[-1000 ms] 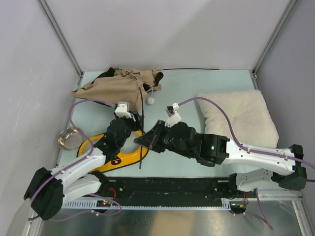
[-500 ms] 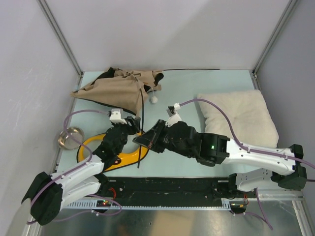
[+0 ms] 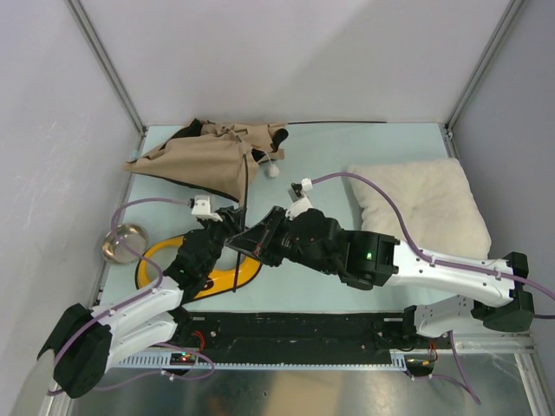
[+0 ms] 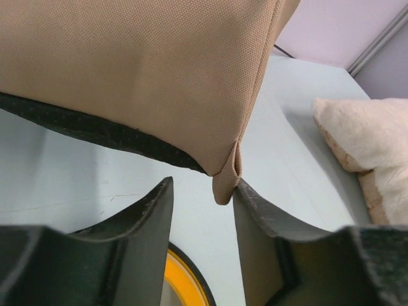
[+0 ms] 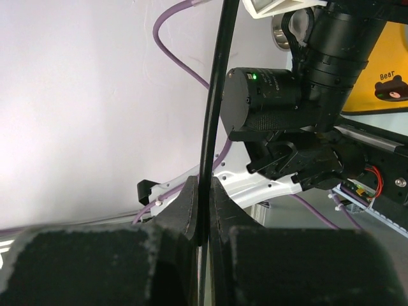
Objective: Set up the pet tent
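Finds the pet tent (image 3: pixel 204 160) partly raised over the far-left part of the table (image 3: pixel 347 156), tan fabric uppermost. Shows the left gripper (image 4: pixel 203 186) with jaws apart around a hanging fabric corner (image 4: pixel 223 182), close against one finger. Has the right gripper (image 5: pixel 203 191) clamped tight on the tent's thin black pole (image 5: pixel 215 89), near the yellow feeder (image 3: pixel 152 256).
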Robot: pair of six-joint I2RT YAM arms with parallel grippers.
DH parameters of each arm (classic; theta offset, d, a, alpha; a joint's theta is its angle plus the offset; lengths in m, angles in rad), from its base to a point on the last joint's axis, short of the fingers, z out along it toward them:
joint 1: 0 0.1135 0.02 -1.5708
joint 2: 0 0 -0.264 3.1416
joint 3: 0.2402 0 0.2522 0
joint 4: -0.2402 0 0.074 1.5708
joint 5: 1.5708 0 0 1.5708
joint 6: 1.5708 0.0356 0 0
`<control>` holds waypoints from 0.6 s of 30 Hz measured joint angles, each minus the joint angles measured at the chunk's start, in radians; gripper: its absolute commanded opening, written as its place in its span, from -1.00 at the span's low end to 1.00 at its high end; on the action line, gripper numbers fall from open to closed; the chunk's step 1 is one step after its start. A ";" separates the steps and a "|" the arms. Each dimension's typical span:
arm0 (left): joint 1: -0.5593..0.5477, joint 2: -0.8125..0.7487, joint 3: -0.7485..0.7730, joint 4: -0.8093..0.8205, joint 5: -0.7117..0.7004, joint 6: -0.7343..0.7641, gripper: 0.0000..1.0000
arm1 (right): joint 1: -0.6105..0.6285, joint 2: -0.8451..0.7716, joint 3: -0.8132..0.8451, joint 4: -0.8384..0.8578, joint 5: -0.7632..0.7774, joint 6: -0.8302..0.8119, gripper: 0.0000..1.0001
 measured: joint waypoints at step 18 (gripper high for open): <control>-0.002 0.089 0.000 0.070 -0.002 0.003 -0.25 | -0.006 0.015 0.014 0.001 -0.025 0.019 -1.00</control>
